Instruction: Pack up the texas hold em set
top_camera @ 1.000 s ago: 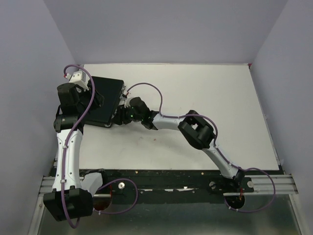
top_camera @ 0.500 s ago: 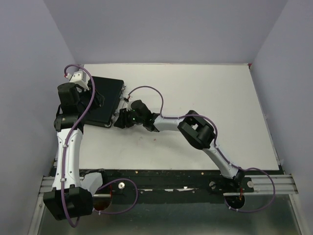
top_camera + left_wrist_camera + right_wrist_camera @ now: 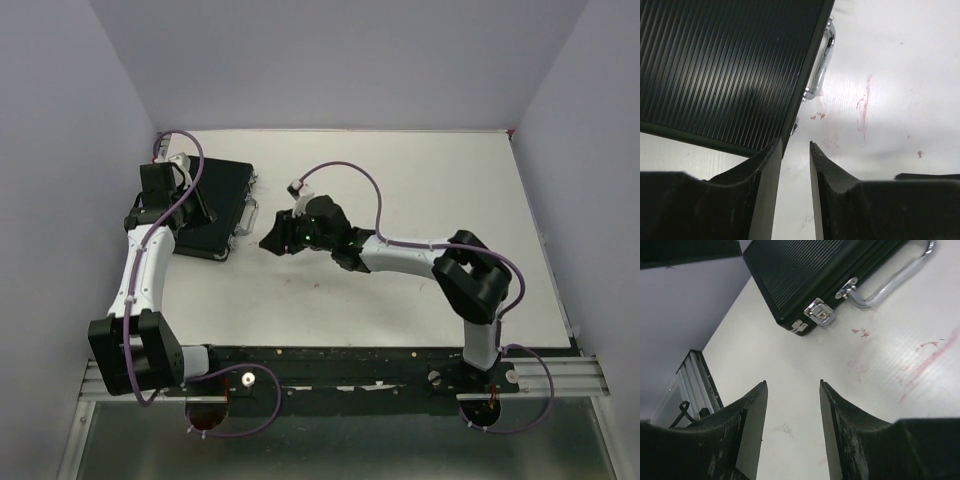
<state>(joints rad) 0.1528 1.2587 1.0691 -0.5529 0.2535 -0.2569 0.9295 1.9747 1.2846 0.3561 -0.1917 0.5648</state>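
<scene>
The black case (image 3: 222, 188) lies shut at the table's far left, ribbed lid up, silver handle (image 3: 248, 212) on its right edge. My left gripper (image 3: 203, 212) hovers over the case's near part; in the left wrist view the case (image 3: 725, 65) and its handle (image 3: 824, 60) lie just beyond my left gripper (image 3: 795, 145), whose jaws stand slightly apart and empty. My right gripper (image 3: 268, 243) is open and empty, a little right of the case. The right wrist view shows the case (image 3: 815, 270), a silver latch (image 3: 820, 312) and the handle (image 3: 895, 280) ahead of my right gripper (image 3: 792, 383). Chips, dice, discs and token are out of view.
Faint red marks (image 3: 935, 347) stain the white table (image 3: 420, 190) beside the case. Purple walls close in the table on the left, back and right. A black rail (image 3: 330, 365) runs along the near edge.
My right gripper has pulled back to the right, away from the case's handle edge. My left arm has come down lower over the case. The handle now shows.
</scene>
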